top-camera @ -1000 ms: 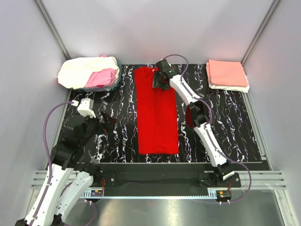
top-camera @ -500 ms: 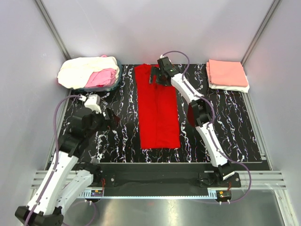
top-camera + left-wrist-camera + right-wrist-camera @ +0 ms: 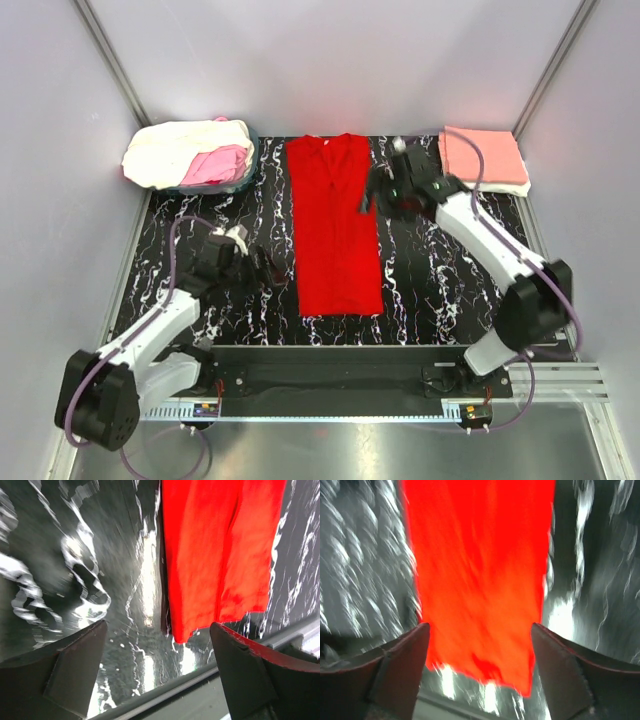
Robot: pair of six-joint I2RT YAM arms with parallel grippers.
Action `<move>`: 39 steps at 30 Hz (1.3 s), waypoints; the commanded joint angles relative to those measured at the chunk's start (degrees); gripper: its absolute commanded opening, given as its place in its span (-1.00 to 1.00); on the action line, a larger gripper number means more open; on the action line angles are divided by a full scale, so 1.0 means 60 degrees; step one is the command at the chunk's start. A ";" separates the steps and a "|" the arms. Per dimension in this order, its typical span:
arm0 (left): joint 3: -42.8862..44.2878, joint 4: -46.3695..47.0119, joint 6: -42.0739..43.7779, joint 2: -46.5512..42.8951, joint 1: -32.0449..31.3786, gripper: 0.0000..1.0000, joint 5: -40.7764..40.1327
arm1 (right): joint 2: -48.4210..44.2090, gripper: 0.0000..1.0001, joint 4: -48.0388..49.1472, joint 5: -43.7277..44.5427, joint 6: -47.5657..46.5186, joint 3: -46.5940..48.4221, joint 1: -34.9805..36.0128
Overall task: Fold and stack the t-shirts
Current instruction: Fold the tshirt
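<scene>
Red shirt: the bright red cloth t-shirt (image 3: 335, 235) is lying flat as a long narrow strip down the middle of the black white-veined table top (image 3: 460, 270), with its collar end at the far edge.
Left gripper: the left gripper (image 3: 275, 270) is hovering low over the table, just beside the strip's near-left edge. Its wrist view is showing both dark fingers (image 3: 75, 670) spread wide with nothing between them, and the shirt's near corner is sitting just ahead.
Right gripper: the right gripper (image 3: 372, 195) is sitting at the strip's right edge, in its far half, and is blurred from above. In its own camera the fingers (image 3: 400, 670) are standing wide apart and empty, with red cloth filling the view ahead. I cannot tell whether it is touching the cloth.
Far-left corner: a rumpled cream-white shirt (image 3: 175, 150) and a pink shirt (image 3: 218, 165) are lying heaped together.
Far-right corner: a folded salmon-pink shirt (image 3: 485, 152) is resting on a folded white shirt (image 3: 490, 186), well apart from the red strip.
</scene>
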 commanded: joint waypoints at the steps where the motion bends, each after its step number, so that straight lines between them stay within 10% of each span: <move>1: -0.0571 0.1917 -0.1104 0.0359 -0.0741 0.75 0.0658 | -0.1026 0.73 0.0613 -0.1192 0.1068 -0.3817 -0.0027; 12: -0.1831 0.2400 -0.2246 0.0564 -0.1564 0.68 -0.0471 | -0.2584 0.43 0.2183 -0.2542 0.2286 -0.7566 -0.0027; 34: -0.0706 0.1494 -0.2642 0.2190 -0.3394 0.43 -0.2067 | -0.0752 -0.45 0.1760 -0.2835 0.1510 -0.6498 0.0032; 39: -0.0602 0.1625 -0.2745 0.2615 -0.3629 0.05 -0.2126 | -0.0576 -0.66 0.1671 -0.2821 0.1392 -0.6380 0.0091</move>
